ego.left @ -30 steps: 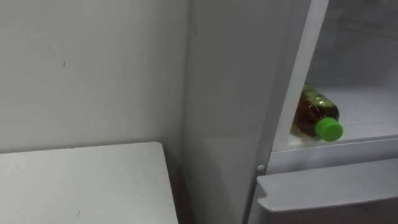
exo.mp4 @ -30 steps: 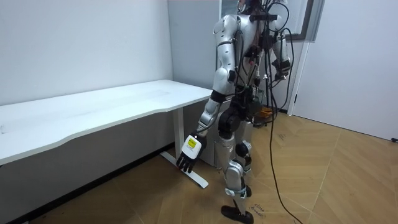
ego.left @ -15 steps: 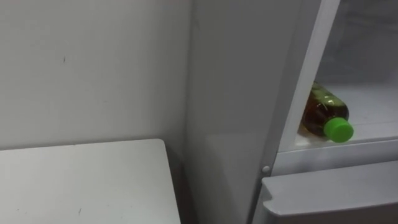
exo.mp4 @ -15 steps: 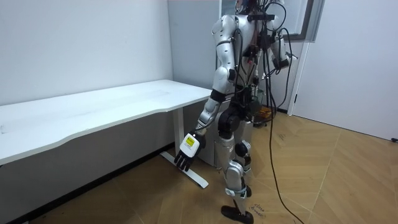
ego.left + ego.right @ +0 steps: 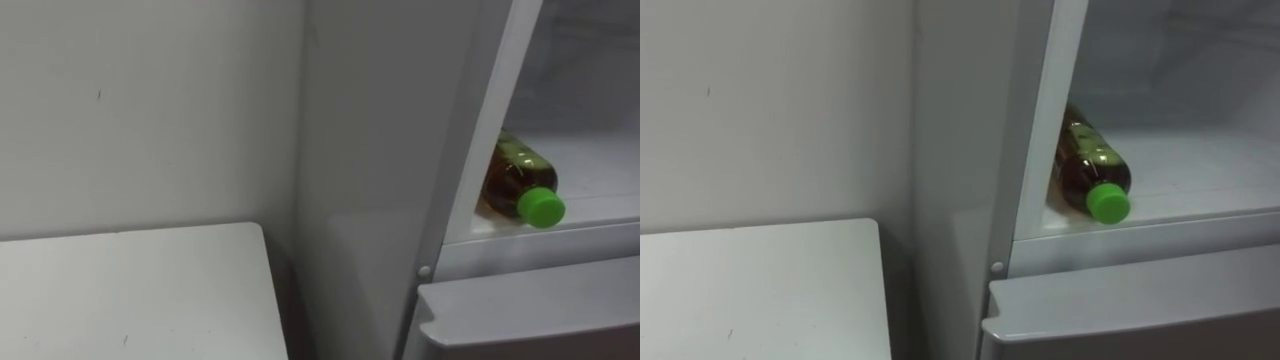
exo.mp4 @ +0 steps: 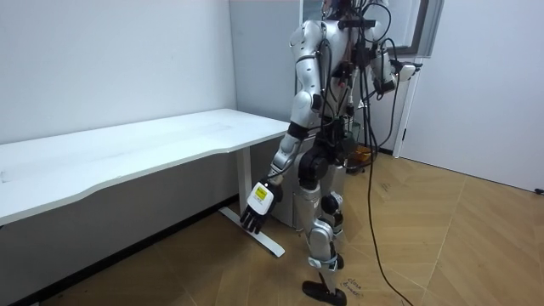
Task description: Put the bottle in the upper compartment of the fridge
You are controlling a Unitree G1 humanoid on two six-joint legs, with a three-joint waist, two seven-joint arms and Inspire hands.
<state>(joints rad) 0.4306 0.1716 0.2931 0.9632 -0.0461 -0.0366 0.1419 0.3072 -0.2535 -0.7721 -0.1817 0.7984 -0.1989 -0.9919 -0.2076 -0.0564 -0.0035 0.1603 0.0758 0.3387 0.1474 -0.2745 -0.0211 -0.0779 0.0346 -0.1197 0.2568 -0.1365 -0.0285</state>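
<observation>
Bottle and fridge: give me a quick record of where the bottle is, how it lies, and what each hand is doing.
bottle: on its side, green cap toward the front
place: floor of the upper fridge, near its left wall
left hand: hangs low by the white table, open, empty
right hand: raised beside the fridge

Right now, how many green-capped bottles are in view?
1. The brown, green-capped plastic bottle lies on its side on the white fridge shelf, cap outward. More may hide beyond the frame.
</observation>
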